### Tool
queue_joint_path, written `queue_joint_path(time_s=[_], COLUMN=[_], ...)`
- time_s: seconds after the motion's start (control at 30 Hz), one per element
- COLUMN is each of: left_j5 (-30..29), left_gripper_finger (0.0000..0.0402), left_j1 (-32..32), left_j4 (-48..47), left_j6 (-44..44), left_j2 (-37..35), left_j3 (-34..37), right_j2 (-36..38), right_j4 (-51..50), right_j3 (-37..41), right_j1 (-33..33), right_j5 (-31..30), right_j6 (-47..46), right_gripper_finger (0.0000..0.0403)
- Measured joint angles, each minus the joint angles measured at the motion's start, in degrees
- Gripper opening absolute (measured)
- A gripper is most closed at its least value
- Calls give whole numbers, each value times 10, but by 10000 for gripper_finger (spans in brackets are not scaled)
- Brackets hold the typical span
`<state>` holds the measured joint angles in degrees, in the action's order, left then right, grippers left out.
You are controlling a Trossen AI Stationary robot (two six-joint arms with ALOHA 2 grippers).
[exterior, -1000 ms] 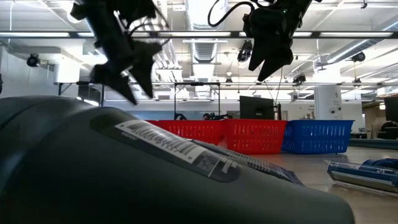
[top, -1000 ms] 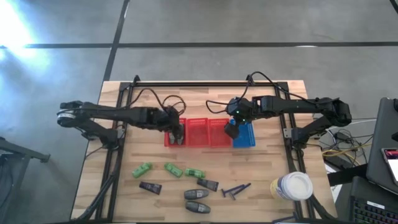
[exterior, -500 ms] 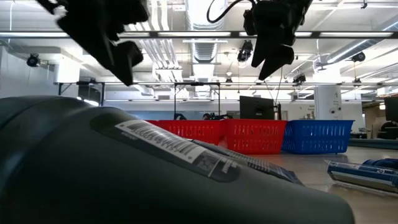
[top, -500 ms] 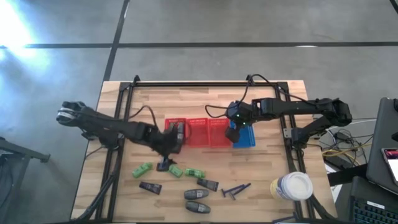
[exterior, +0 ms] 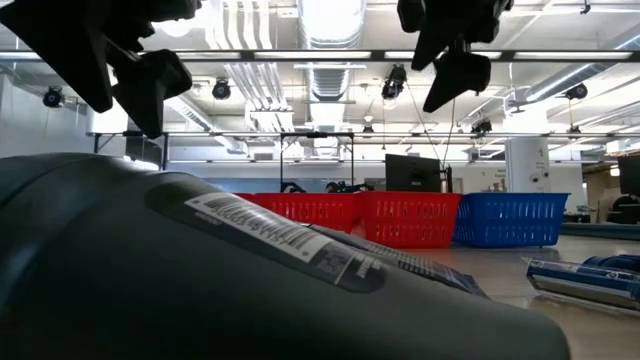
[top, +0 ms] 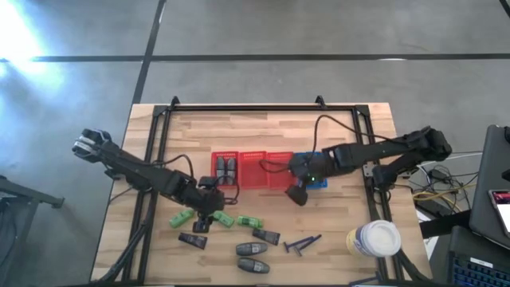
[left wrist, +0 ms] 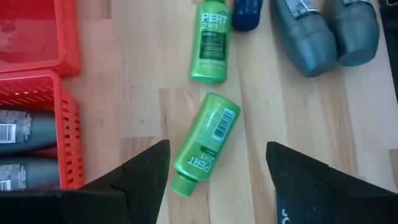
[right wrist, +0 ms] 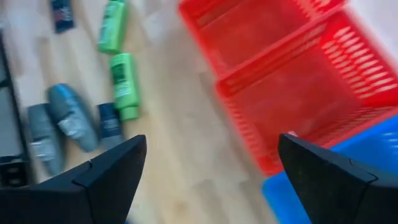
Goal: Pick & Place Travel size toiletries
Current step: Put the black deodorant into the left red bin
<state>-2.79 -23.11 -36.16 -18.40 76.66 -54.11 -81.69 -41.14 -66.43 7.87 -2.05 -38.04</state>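
Observation:
Near the table's front lie three bright green Pert packets (top: 222,217), dark tubes (top: 192,240), two grey rounded containers (top: 249,249) and dark-blue razors (top: 303,243). My left gripper (top: 205,215) is open above the green packets. In its wrist view its fingers (left wrist: 217,148) stand either side of one green packet (left wrist: 205,143) without touching it. My right gripper (top: 299,194) is open and empty, just in front of the baskets. Two grey containers (top: 225,167) lie in the leftmost red basket (top: 215,182).
Three red mesh baskets (top: 253,170) and a blue one (top: 317,180) stand in a row at mid table. A white-lidded yellow jar (top: 373,239) sits at the near right corner. One grey container (exterior: 200,270) fills the low view's foreground. Bare wood lies between baskets and items.
My left gripper has left the leftmost red basket and moved toward the near edge, ending over the green packets. My right gripper has moved from above the blue basket toward the near edge, to just in front of the baskets. The items on the table have stayed put.

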Motion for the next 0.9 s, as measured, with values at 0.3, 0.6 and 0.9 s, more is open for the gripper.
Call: queue_joint_path(time_s=[0.3, 0.6, 0.9], left_j5=[-3, -3, -3], left_gripper_finger=[271, 271, 268], left_j1=[-2, -3, -8], left_j4=[1, 118, 193], left_j6=[33, 20, -68], left_j2=[0, 1, 68], left_j3=[0, 1, -9], right_j2=[-48, -36, -10], right_j4=[1, -42, -129], right_j3=[-4, -4, -4], right_j1=[43, 70, 77], right_j5=[10, 11, 10], right_j6=[-109, -177, -127], right_gripper_finger=[335, 352, 358])
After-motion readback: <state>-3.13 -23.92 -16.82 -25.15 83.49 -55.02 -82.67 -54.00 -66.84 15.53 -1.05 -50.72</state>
